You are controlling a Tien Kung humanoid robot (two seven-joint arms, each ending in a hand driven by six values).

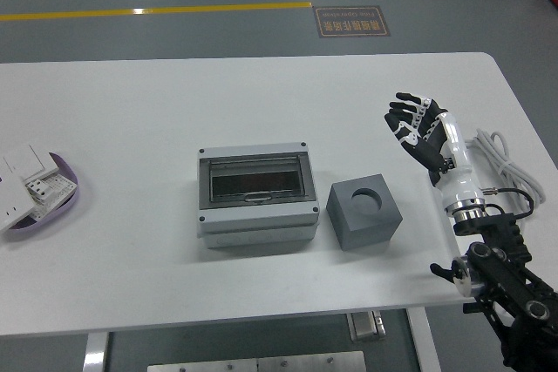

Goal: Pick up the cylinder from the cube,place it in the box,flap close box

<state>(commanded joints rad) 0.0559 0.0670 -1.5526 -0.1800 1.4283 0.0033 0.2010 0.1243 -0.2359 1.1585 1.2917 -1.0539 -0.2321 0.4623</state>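
The right hand hangs with fingers spread, empty, at 2 o'clock from the dark grey foam cube. No cylinder is visible; the cube's round socket shows empty. The grey plastic box has its clear flap down.

Black-fingered right hand, white forearm, black jointed arm, white cable.

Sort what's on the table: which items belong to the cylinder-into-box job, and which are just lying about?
Job items:
- grey box, clear flap down
- dark grey cube, round socket on top; no cylinder visible
- right hand, open, raised right of the cube

Lying about:
- purple tray of white parts, left edge
- white cable, right edge
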